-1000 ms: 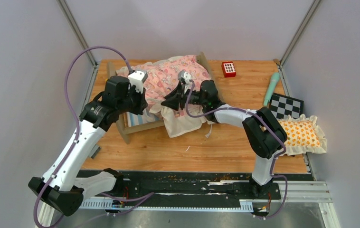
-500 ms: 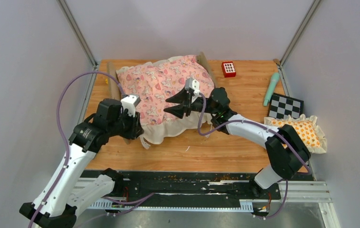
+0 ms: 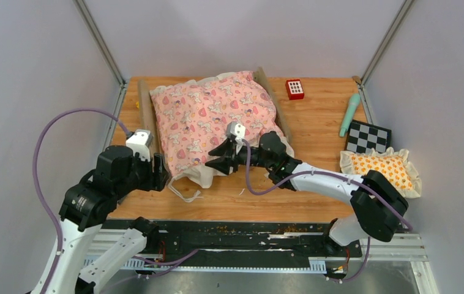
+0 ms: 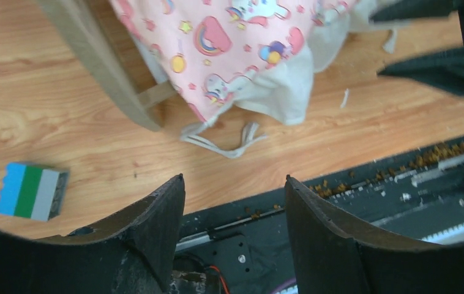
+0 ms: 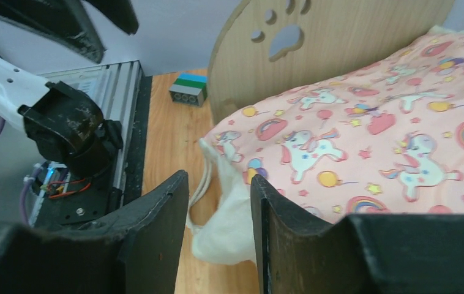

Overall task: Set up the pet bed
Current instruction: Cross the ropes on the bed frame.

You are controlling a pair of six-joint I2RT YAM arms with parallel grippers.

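From above: pet bed on the far left-centre part of the wooden table, lying at an angle, with the pink unicorn quilt spread over it between the side rails and its white ruffle spilling over the near end. Left gripper just beside the bed's near left corner; right gripper over the quilt's near edge, jaws apart. Orange frilled pillow well apart at the right edge, next to a checkerboard card; red block near the far edge. From the left wrist: left gripper with jaws wide and nothing between them, hanging above the table's near edge; beyond it the bed's wooden end, the quilt and loose white strings on the table; a blue, green and grey block to the left. From the right wrist: right gripper with jaws narrowly parted, clamping nothing, the ruffle below the gap; behind, the headboard with its paw-print cutout, upright, and the quilt lying flat against it.
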